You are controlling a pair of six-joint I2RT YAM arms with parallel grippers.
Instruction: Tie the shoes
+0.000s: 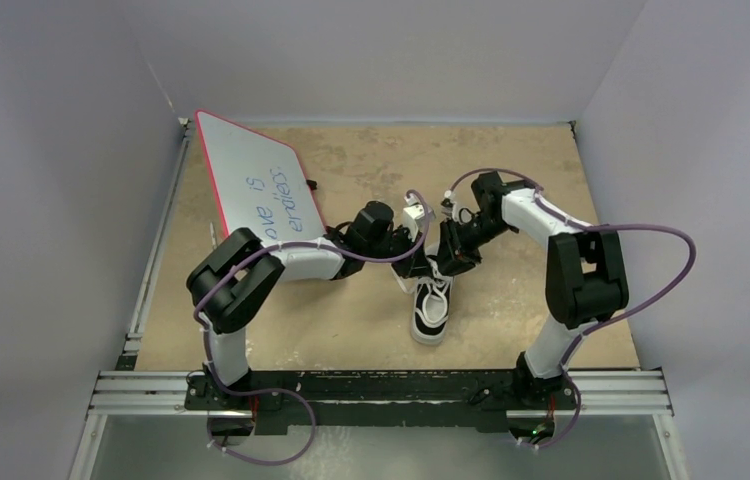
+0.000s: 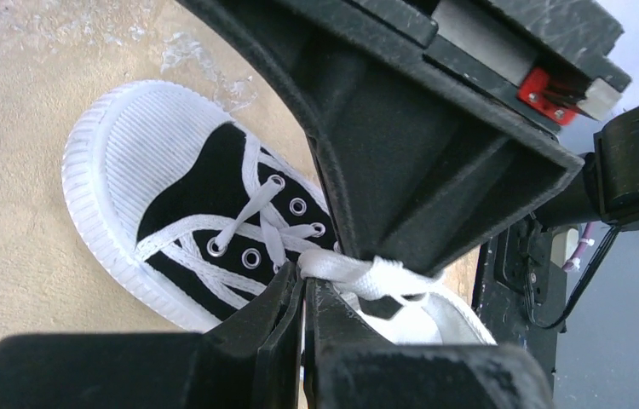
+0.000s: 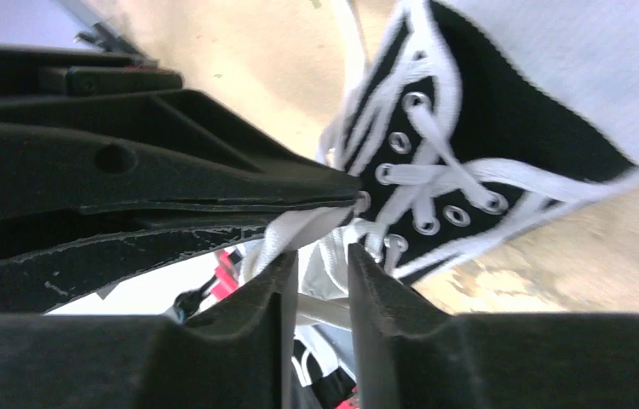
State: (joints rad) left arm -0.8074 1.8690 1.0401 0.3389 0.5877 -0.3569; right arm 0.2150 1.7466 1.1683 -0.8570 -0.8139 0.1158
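Left claw [image 2: 303, 285]: pressed together, pinching the white lace [image 2: 359, 274] right at its tips. Just beyond the tips lay the sneaker [image 2: 171, 196], throat nearest and toe cap farthest, flat on the table [image 2: 9, 256]. Right claw [image 3: 320, 260]: fingers narrowly spread, a lace strand across the gap, no sure grip. Likely step: forming the knot. You needed a firm left pinch, a slow draw away from the eyelets, and the right closed before any pull.
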